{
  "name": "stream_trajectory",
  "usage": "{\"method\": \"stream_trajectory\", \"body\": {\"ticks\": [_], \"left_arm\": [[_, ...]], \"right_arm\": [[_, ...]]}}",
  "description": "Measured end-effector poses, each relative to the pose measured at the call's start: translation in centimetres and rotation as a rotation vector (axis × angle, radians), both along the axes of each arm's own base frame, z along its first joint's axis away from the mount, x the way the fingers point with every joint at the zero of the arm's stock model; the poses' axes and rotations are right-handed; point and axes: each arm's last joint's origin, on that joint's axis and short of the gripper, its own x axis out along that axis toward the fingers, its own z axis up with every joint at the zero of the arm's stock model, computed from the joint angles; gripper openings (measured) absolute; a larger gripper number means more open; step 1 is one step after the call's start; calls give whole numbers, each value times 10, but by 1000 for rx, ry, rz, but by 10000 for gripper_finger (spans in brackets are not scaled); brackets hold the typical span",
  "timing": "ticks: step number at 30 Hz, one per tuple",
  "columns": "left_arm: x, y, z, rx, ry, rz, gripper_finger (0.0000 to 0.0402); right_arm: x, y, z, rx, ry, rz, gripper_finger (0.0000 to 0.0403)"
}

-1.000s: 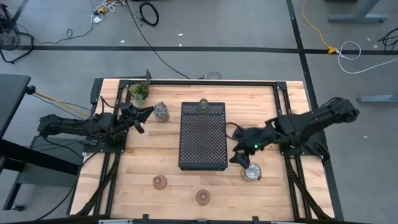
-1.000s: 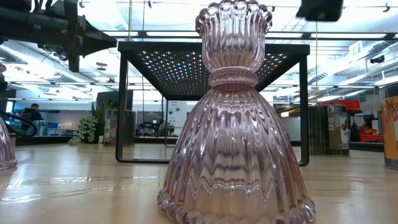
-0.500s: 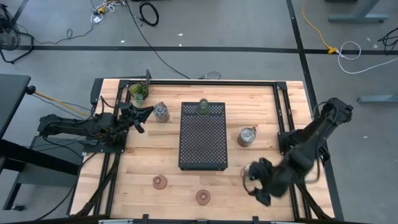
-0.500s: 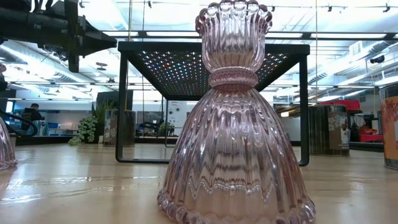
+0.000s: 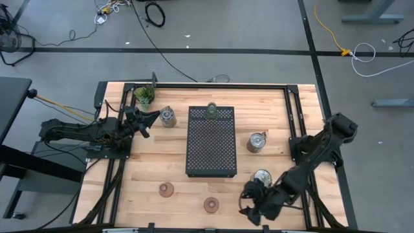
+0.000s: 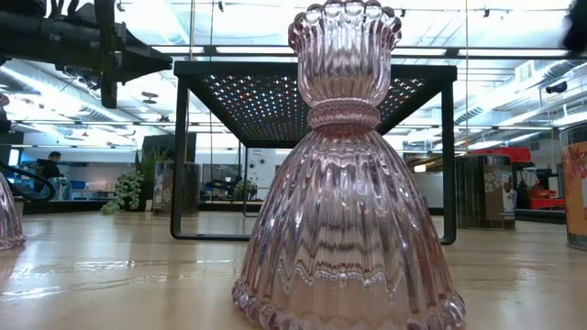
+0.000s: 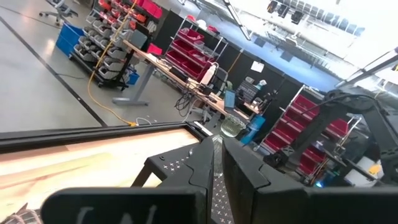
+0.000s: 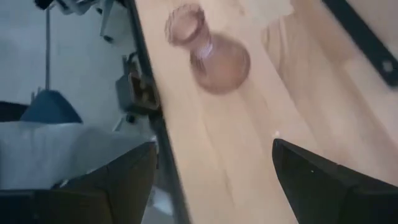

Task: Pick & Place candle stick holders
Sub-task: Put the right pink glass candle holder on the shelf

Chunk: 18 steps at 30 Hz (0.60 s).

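Two pinkish-brown candle stick holders [image 5: 167, 189] [image 5: 211, 205] stand upright on their bases near the table's front edge; the second fills the low view [image 6: 348, 183]. Three silvery glass holders [image 5: 167, 117] [image 5: 257, 142] [image 5: 261, 177] stand on the table. A pale green holder [image 5: 211, 111] sits on the far end of the black tray [image 5: 211, 145]. My right gripper [image 5: 248, 205] hovers open just right of the near pinkish holder [image 8: 208, 53], touching nothing. My left gripper [image 5: 150, 118] waits shut at the left, beside a silvery holder.
A small potted plant [image 5: 145, 96] stands at the far left corner. The black perforated tray stands on legs in the table's middle [image 6: 312, 137]. A pinkish holder stands on the wood between the tray and the front edge. Black frame rails run along the table's sides.
My right gripper has swung from beside the tray's right side toward the table's near edge, sinking and then going left toward the near pinkish holder, staying open. The silvery holder right of the tray, hidden under the arm before, now shows.
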Motion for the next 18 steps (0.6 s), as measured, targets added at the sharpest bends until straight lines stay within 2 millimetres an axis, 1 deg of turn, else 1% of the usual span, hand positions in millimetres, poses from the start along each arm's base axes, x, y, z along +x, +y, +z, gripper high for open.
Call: {"method": "stream_trajectory", "body": {"ticks": [3,7,18], "left_arm": [[0,0,0,10,6,1,37],[0,0,0,10,6,1,37],[0,0,0,6,3,-2,37]], "right_arm": [[16,-1,-14,23,7,-17,317],[31,-1,-21,62,-37,4,317],[44,-16,-25,-43,-61,55,317]]}}
